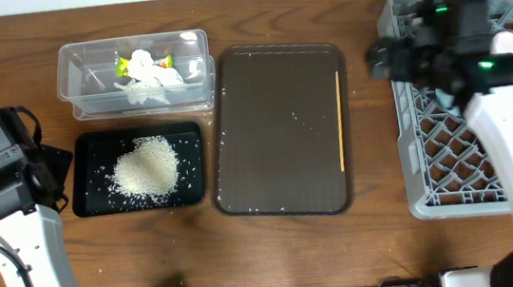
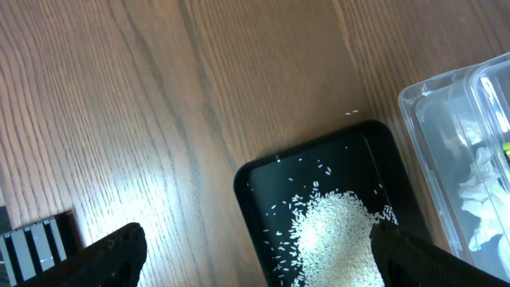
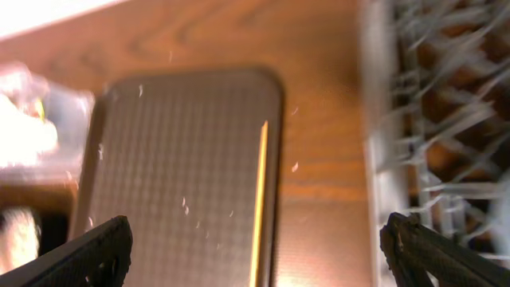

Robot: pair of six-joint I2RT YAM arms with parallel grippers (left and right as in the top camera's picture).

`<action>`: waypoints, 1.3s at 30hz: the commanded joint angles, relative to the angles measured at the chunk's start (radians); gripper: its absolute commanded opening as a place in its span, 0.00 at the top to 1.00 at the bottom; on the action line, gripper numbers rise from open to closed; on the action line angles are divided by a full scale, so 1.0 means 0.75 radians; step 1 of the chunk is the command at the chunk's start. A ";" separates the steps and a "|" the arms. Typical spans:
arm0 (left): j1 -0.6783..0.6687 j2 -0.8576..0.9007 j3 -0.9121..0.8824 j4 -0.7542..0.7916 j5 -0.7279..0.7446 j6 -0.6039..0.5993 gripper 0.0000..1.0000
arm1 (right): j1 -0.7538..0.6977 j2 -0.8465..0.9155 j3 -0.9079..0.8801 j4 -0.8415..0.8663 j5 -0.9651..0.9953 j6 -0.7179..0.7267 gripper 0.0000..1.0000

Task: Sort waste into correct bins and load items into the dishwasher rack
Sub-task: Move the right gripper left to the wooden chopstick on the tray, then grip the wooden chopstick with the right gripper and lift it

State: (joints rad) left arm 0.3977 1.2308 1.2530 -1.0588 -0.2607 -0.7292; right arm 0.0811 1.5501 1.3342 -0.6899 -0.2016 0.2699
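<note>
- Right tool [image 3: 259,251] spread wide, empty, facing the chopstick [image 3: 260,187] at the brown serving tray's [image 3: 167,151] right edge.
- Left tool [image 2: 255,259] wide, beside the black tray [image 2: 256,187] holding the rice heap [image 2: 331,227].
- I see tissue [image 1: 148,67] in clear tub [image 1: 74,86]; rack [image 1: 431,168] far right.

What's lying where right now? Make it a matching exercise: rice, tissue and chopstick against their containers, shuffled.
Things:
1. rice
2. tissue
3. chopstick

Places:
A. on the brown tray
B. in the clear tub
C. in the black tray

Pairs: 1-C, 2-B, 3-A
</note>
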 commanded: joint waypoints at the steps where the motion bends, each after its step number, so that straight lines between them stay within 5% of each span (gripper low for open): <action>1: 0.006 0.004 -0.002 -0.005 -0.007 -0.002 0.08 | 0.093 0.094 0.047 -0.043 0.115 -0.014 0.01; 10: 0.006 0.004 -0.002 -0.005 -0.007 -0.002 0.08 | 0.219 0.469 0.434 -0.373 0.114 -0.082 0.07; 15: 0.006 0.004 -0.002 -0.005 -0.007 -0.003 0.08 | 0.260 0.633 0.506 -0.390 0.114 -0.048 0.39; 37: 0.006 0.004 -0.002 -0.005 -0.007 -0.002 0.08 | 0.311 0.932 0.505 -0.419 0.176 0.068 0.44; 39: 0.006 0.004 -0.002 -0.005 -0.007 -0.003 0.08 | 0.316 0.932 0.505 -0.414 0.178 0.068 0.50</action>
State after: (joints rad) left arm 0.3977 1.2308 1.2530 -1.0588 -0.2607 -0.7296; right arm 0.3073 2.2295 1.7008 -0.9985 -0.1032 0.3038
